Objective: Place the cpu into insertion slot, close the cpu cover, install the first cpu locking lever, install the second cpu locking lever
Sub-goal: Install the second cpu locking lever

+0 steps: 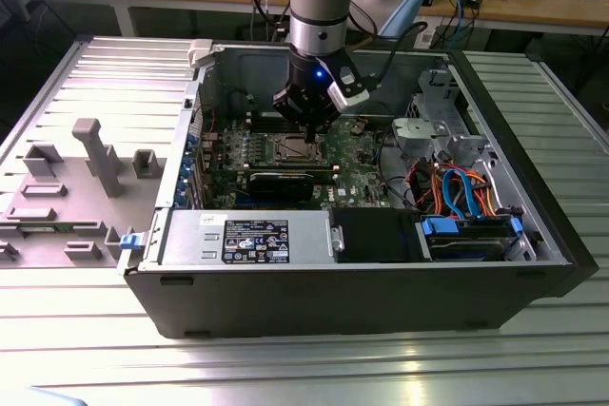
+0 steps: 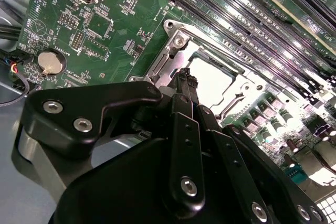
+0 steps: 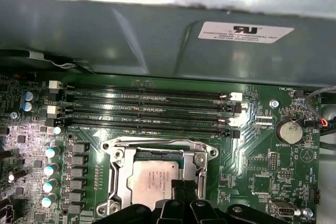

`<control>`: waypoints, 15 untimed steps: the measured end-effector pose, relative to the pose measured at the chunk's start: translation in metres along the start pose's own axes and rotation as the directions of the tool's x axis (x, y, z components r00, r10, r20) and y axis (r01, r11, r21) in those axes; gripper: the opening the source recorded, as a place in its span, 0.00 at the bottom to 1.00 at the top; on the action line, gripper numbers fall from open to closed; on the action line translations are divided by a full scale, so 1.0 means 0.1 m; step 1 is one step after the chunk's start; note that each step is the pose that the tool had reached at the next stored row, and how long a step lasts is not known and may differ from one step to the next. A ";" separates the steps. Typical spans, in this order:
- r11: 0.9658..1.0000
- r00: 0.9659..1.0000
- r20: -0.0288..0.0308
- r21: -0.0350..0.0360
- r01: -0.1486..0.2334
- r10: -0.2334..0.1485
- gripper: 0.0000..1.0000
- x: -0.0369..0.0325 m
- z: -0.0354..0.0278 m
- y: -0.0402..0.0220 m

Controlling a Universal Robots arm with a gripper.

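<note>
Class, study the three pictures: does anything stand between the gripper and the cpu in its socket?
Nothing visible does. In both wrist views the gripper sits right over the cpu, which lies in the insertion slot framed by the cpu cover. The memory slots lie beside the socket, not between.

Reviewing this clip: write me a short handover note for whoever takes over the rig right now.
Gripper: fingers together, empty, tips down at the insertion slot inside the open PC case.
Cpu: already seated in the socket, silvery top showing.
Cpu cover: the metal frame appears to lie flat around the chip, so probably closed.
Left: I cannot tell whether either locking lever is latched; check both.
</note>
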State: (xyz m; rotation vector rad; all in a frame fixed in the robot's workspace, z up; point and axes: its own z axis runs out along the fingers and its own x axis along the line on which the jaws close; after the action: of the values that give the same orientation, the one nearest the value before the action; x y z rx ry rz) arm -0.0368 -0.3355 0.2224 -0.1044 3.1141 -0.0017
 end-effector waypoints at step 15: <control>1.000 1.000 0.000 0.000 0.000 0.000 0.11 -0.003 -0.109 -0.002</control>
State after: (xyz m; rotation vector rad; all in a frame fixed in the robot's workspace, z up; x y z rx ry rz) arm -0.0368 -0.3356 0.2333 -0.1043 3.1141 -0.0017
